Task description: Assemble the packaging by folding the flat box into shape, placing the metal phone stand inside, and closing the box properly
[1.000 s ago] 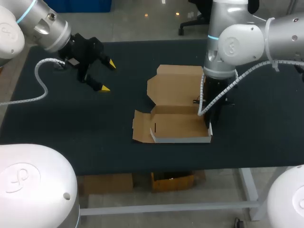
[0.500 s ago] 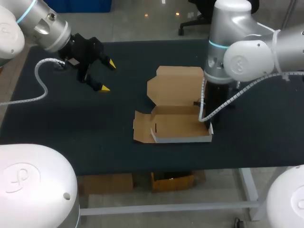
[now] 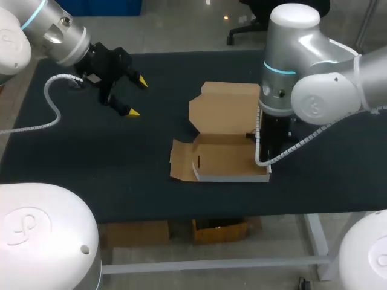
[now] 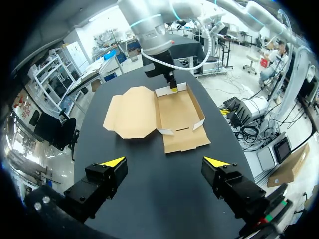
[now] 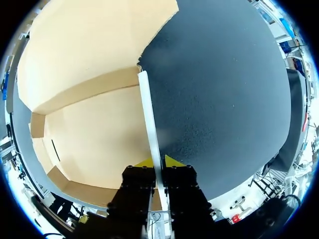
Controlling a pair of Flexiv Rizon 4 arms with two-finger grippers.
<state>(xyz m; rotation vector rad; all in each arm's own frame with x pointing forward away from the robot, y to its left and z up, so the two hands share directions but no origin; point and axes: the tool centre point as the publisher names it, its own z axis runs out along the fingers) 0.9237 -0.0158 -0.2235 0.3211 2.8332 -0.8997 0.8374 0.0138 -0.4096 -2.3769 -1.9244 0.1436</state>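
The brown cardboard box [image 3: 225, 158] lies open in the middle of the black table, its lid [image 3: 227, 107] flat behind it and a side flap [image 3: 179, 160] spread out to its left. My right gripper [image 5: 158, 162] is shut on the box's thin upright right side wall [image 5: 149, 119], one finger inside and one outside; in the head view my right arm hides it. My left gripper [image 3: 138, 96] hangs open and empty over the table's far left, well away from the box [image 4: 172, 112]. No metal phone stand is in view.
The black table [image 3: 121, 157] shows bare cloth left and right of the box. My right arm's big links [image 3: 302, 66] stand over the box's right end.
My right arm's upper links have swung toward the front right while its gripper stays on the box wall. The box has barely shifted. The left arm has not moved.
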